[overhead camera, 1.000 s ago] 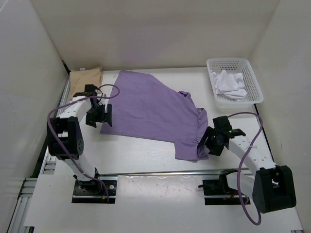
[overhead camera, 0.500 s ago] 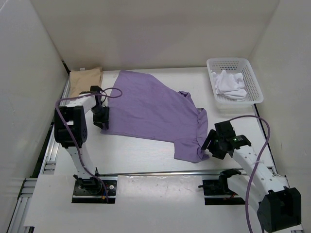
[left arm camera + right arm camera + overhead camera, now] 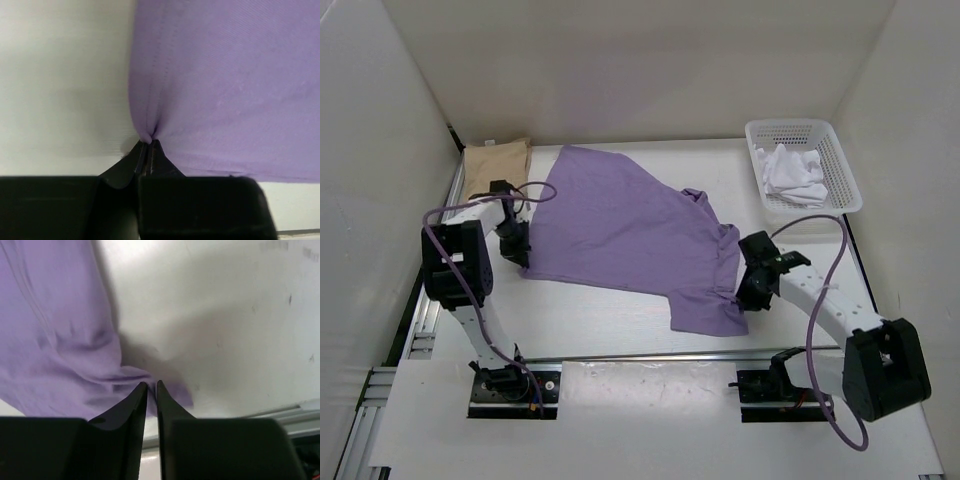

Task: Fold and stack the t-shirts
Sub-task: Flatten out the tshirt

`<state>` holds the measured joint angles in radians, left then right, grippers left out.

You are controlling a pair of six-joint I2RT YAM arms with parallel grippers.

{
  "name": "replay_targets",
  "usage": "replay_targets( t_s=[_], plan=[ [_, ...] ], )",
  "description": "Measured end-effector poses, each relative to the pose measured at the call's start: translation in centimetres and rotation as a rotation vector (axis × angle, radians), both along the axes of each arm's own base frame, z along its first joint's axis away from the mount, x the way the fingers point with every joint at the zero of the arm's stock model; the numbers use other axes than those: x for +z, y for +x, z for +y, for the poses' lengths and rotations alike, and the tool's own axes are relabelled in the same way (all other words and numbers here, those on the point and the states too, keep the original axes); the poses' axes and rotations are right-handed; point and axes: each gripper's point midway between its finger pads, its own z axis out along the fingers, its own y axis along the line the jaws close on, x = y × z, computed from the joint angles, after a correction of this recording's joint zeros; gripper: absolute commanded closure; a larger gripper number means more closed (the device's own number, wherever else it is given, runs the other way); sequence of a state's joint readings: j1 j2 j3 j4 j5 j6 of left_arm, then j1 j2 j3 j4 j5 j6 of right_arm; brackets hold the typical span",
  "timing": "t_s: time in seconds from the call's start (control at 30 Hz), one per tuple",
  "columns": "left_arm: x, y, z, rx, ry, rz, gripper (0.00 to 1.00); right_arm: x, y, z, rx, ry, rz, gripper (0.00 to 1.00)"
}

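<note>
At lavender t-shirt (image 3: 620,230) left hem: left gripper (image 3: 149,142) pinched tight on edge; right gripper (image 3: 151,385) nipping right corner. Cloth likely soft, light, limp; best held at hems and corners.

The lavender t-shirt (image 3: 630,235) covered the middle of the table (image 3: 610,315). A bare strip ran between its near hem and the front rail (image 3: 650,356), open to passage. Bare surface also lay between its right edge and the white basket (image 3: 790,125), which blocked the far right corner. The tan t-shirt (image 3: 495,165) occupied the far left corner. Walls (image 3: 620,70) closed the left, back and right sides.
</note>
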<state>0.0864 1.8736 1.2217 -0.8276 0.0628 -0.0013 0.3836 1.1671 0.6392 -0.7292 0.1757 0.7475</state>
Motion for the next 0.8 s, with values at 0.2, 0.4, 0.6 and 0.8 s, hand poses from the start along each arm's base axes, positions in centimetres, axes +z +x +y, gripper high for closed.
replay_targets(
  t_s=[0.2, 0.4, 0.6, 0.8],
  plan=[
    [0.0, -0.8, 3.9, 0.114, 0.027, -0.003, 0.9, 0.6, 4.2, 0.5, 0.0, -0.034, -0.035, 0.88],
    [0.0, -2.3, 3.8, 0.119, 0.026, 0.003, 0.88, -0.7, 4.9, 0.2, 0.015, -0.058, 0.012, 0.49],
    [-0.1, -3.5, 3.5, 0.121, 0.014, 0.012, 0.88, 1.7, 4.5, 0.8, 0.045, 0.004, -0.098, 0.31],
    [-0.1, -3.7, 3.4, 0.128, 0.0, 0.013, 0.88, 1.4, 1.3, 1.5, 0.104, 0.056, -0.138, 0.27]
  ],
)
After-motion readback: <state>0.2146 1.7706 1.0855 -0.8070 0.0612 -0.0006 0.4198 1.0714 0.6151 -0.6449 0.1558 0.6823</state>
